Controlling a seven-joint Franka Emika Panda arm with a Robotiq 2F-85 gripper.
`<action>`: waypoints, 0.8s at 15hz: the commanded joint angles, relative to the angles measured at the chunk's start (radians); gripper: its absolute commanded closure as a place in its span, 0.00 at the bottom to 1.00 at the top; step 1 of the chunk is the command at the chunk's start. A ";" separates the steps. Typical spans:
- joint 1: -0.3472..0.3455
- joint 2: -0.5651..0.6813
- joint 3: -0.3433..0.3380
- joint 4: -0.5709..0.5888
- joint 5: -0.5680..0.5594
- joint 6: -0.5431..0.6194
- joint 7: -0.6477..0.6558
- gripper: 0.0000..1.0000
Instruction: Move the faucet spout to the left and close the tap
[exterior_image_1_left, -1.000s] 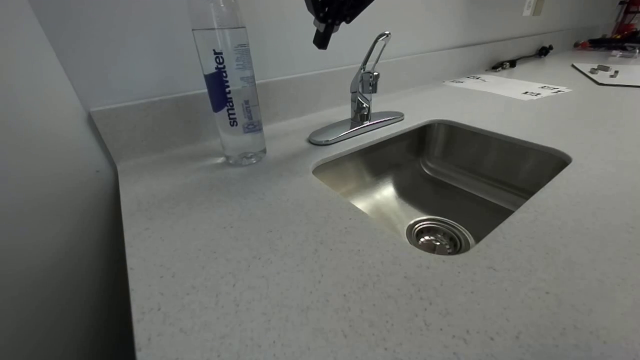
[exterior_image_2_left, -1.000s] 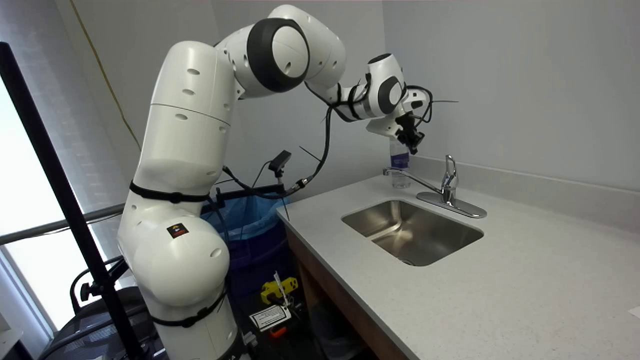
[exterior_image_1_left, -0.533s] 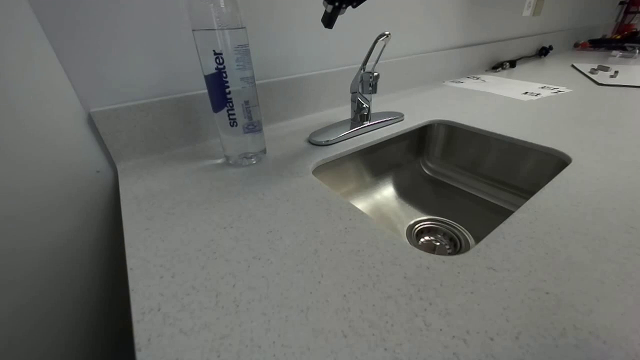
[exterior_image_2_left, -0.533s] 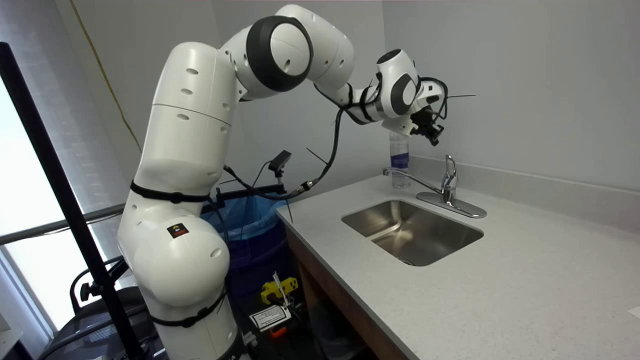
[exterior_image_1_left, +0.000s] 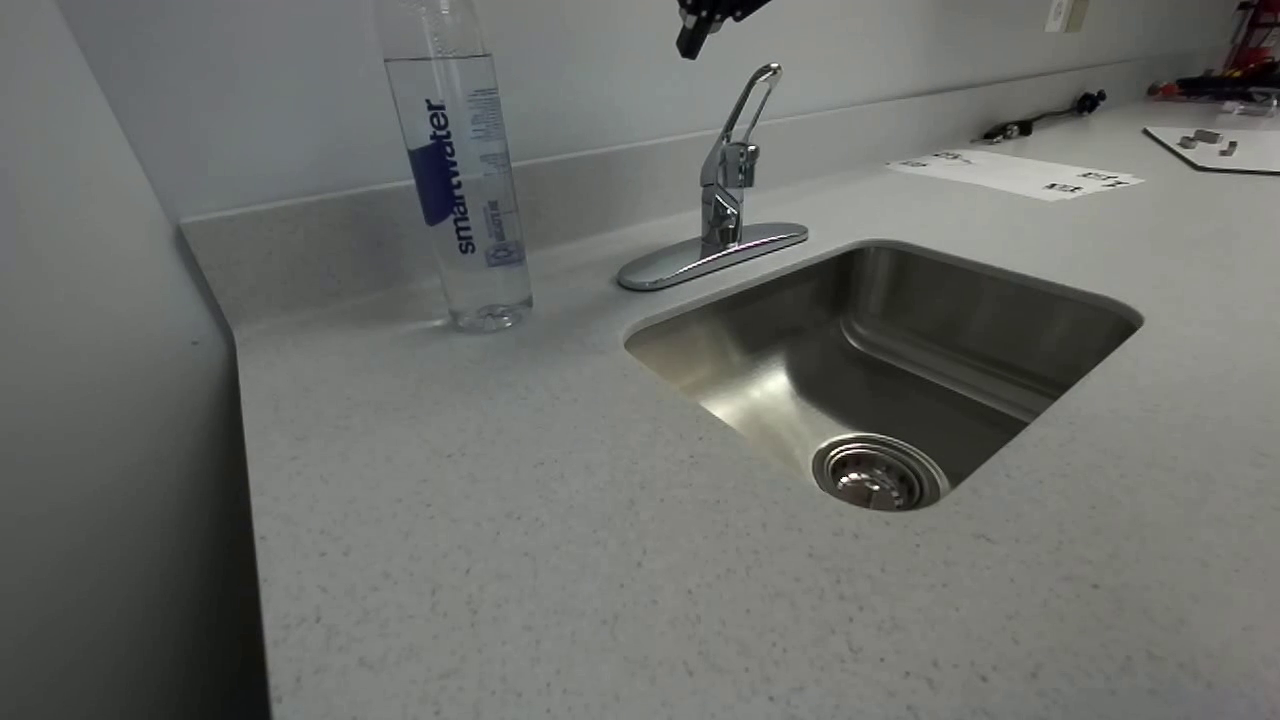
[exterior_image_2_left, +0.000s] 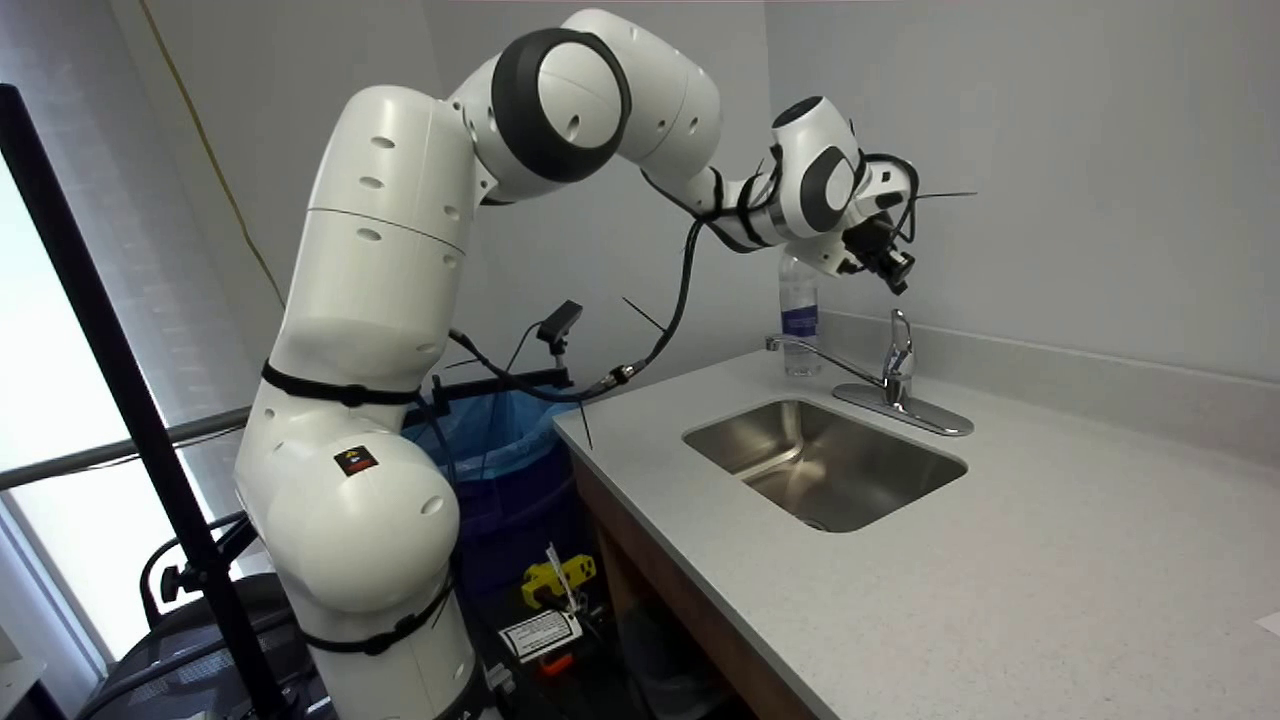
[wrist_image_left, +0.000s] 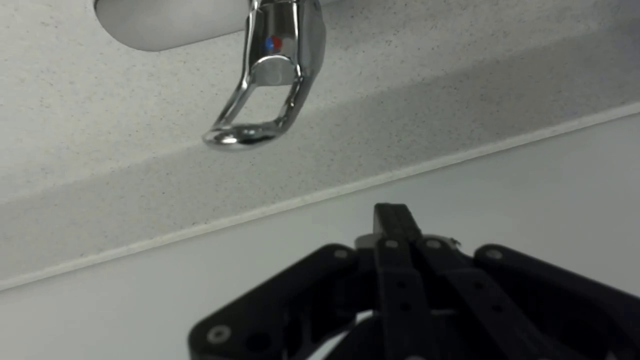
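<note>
The tap (exterior_image_1_left: 722, 205) stands behind the sink, its looped chrome lever raised; it also shows in an exterior view (exterior_image_2_left: 898, 372) and in the wrist view (wrist_image_left: 275, 65). The long faucet spout (exterior_image_2_left: 828, 355) reaches from the tap toward the bottle side, its tip overlapping the bottle in that view. It is end-on and hard to make out in an exterior view, and out of the wrist view. My gripper (wrist_image_left: 397, 207) is shut and empty, above the tap's lever and apart from it; it also shows in both exterior views (exterior_image_1_left: 692, 42) (exterior_image_2_left: 898, 285).
A clear water bottle (exterior_image_1_left: 465, 200) stands on the counter (exterior_image_1_left: 480, 520) near the corner. The steel sink (exterior_image_2_left: 830, 470) is in front of the tap. The backsplash and wall (wrist_image_left: 320, 197) are close behind the tap. A paper sheet (exterior_image_1_left: 1015, 173) lies farther along.
My gripper has risen a little and moved away from the bottle side until it hangs above the tap's lever. The tap, spout and bottle have not moved.
</note>
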 joint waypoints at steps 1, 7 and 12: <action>0.003 0.003 -0.015 0.009 -0.003 -0.008 0.032 1.00; -0.006 -0.020 -0.014 -0.050 0.008 -0.020 0.038 1.00; -0.011 -0.038 -0.013 -0.096 0.012 -0.015 0.039 1.00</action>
